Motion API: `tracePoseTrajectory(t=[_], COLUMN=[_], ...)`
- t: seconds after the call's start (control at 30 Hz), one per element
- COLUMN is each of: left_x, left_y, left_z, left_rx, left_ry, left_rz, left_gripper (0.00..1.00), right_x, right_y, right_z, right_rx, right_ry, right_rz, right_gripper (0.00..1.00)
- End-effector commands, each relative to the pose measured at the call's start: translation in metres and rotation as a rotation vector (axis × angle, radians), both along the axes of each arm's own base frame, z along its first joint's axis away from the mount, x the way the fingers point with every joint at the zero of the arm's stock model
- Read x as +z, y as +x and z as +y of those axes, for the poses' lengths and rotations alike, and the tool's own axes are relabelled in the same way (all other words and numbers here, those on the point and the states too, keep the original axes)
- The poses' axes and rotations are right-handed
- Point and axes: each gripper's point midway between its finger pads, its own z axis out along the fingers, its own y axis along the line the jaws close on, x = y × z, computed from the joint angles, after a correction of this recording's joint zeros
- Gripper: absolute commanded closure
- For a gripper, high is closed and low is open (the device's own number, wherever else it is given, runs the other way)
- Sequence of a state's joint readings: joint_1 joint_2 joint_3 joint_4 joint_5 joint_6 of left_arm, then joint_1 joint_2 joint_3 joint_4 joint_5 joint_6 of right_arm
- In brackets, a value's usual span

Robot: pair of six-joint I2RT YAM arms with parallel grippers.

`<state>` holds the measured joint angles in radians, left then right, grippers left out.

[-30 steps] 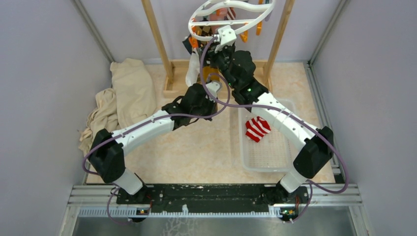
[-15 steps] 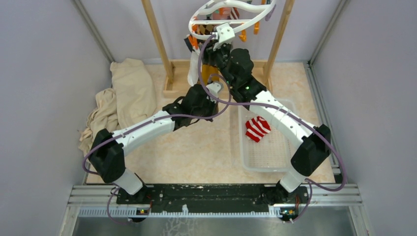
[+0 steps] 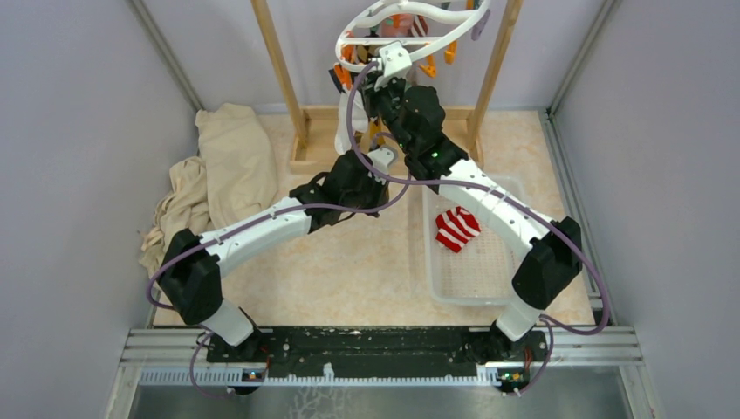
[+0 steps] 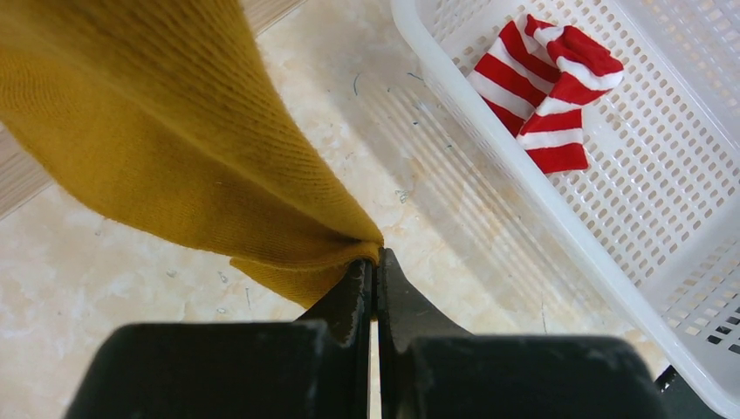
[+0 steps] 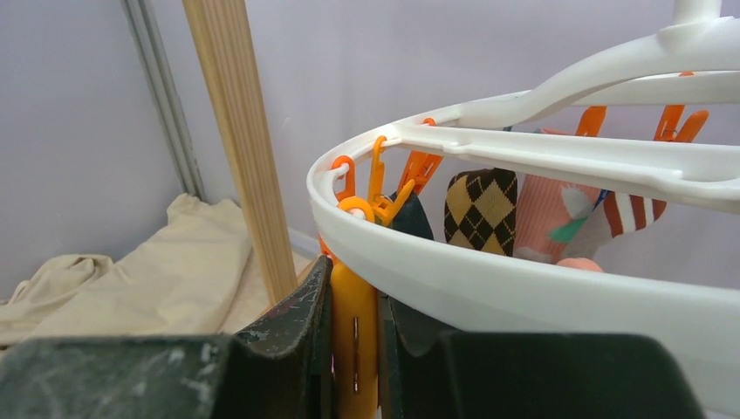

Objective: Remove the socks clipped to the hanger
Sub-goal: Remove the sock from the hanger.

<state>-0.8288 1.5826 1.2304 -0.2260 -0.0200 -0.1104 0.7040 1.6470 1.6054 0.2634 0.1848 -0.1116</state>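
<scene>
Left gripper [image 4: 373, 266] is pinched shut on the lower edge of the mustard sock [image 4: 174, 131], holding it low beside the basket [image 4: 489, 144], probably to catch it when the clip lets go. Right gripper [image 5: 353, 305] is up at the hanger [image 5: 541, 292], jaws clamped on an orange clip [image 5: 353, 349] at the ring's near edge. That looks like a squeeze to open it, but the clip's mouth is hidden. The argyle sock [image 5: 478, 205] and pink sock [image 5: 541, 218] hang clipped on the far side. The basket holds one striped sock [image 4: 545, 92] and is the likely drop spot for the mustard one.
</scene>
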Motion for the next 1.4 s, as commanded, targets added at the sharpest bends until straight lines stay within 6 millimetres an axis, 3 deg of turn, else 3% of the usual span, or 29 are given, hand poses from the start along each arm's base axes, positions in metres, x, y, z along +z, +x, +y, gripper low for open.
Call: tracePoseTrajectory(t=[0.0, 0.13, 0.17, 0.23, 0.27, 0.5, 0.7, 0.83, 0.9, 0.93, 0.97, 1.03, 1.2, 1.27, 1.3, 1.33, 1.37], left_x=[0.005, 0.004, 0.004, 0.004, 0.004, 0.007, 0.008, 0.010, 0.010, 0.010, 0.010, 0.011, 0.009, 0.010, 0.011, 0.012, 0.014], left_y=[-0.001, -0.001, -0.001, -0.001, -0.001, 0.000, 0.000, 0.000, 0.000, 0.000, -0.001, -0.001, -0.002, -0.002, -0.001, -0.002, -0.002], left_z=[-0.005, -0.002, -0.001, 0.000, 0.000, 0.001, 0.001, -0.001, 0.000, 0.000, 0.000, 0.000, 0.001, 0.001, 0.001, 0.001, 0.001], left_rx=[-0.021, -0.011, -0.009, -0.008, -0.007, -0.001, -0.003, -0.005, -0.005, -0.005, -0.005, -0.005, -0.006, -0.005, -0.004, -0.004, -0.005], left_ry=[0.001, 0.005, 0.007, 0.009, 0.009, 0.006, 0.007, 0.001, 0.001, 0.001, 0.001, 0.001, 0.003, 0.001, -0.001, -0.003, -0.007], left_rz=[-0.005, -0.010, -0.012, -0.011, -0.012, -0.020, -0.021, -0.022, -0.021, -0.021, -0.020, -0.022, -0.019, -0.021, -0.024, -0.023, -0.026], left_gripper=[1.00, 1.00, 1.00, 1.00, 1.00, 1.00, 1.00, 1.00, 1.00, 1.00, 1.00, 1.00, 1.00, 1.00, 1.00, 1.00, 1.00], right_x=[0.045, 0.048, 0.049, 0.049, 0.048, 0.044, 0.046, 0.047, 0.045, 0.045, 0.044, 0.040, 0.039, 0.038, 0.038, 0.039, 0.039], right_y=[-0.010, -0.015, -0.015, -0.017, -0.017, -0.019, -0.013, -0.006, -0.005, -0.005, -0.005, -0.005, -0.009, -0.010, -0.011, -0.012, -0.013], right_z=[-0.010, -0.016, -0.017, -0.020, -0.021, -0.031, -0.034, -0.030, -0.028, -0.027, -0.027, -0.027, -0.030, -0.031, -0.032, -0.032, -0.034], right_rx=[0.004, 0.000, -0.003, -0.009, -0.013, -0.046, -0.082, -0.090, -0.086, -0.083, -0.081, -0.076, -0.064, -0.064, -0.061, -0.059, -0.059], right_ry=[0.086, 0.093, 0.095, 0.100, 0.102, 0.106, 0.091, 0.079, 0.074, 0.072, 0.072, 0.074, 0.083, 0.080, 0.079, 0.078, 0.082], right_rz=[-0.094, -0.098, -0.099, -0.097, -0.094, -0.077, -0.064, -0.055, -0.051, -0.049, -0.048, -0.043, -0.045, -0.044, -0.044, -0.044, -0.045], right_gripper=[1.00, 0.98, 0.88, 0.55, 0.48, 0.34, 0.32, 0.39, 0.52, 0.65, 0.86, 0.97, 0.98, 0.95, 0.91, 0.80, 0.59])
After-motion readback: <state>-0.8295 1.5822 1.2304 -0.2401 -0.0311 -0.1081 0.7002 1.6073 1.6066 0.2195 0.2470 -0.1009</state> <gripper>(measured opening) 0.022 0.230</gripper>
